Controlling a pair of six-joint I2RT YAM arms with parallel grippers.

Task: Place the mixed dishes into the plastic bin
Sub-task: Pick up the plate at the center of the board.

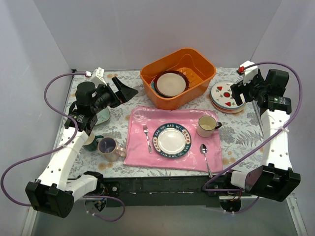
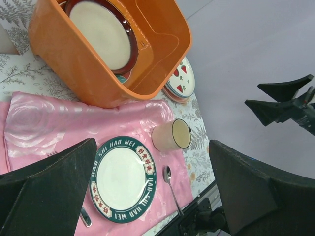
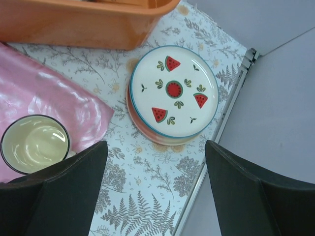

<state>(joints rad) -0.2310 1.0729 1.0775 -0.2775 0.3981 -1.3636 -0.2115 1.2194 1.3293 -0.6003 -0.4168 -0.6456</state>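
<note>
**A place setting on the pink cloth**

A shiny pink cloth (image 1: 147,120) lies spread on the fern-and-flower patterned worktop (image 1: 241,137). At its middle sits a white plate (image 1: 171,140) with a dark green rim bearing white letters and red marks. A fork (image 1: 146,137) lies on the cloth just left of the plate. A spoon (image 1: 205,157) lies to the plate's right, its handle reaching toward the near edge. A cream mug (image 1: 207,126) with a dark handle and rim stands upright at the cloth's far right corner.

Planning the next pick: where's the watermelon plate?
Top view: watermelon plate tops a stack at the table's right, beside the orange bin, by the right gripper.
</note>
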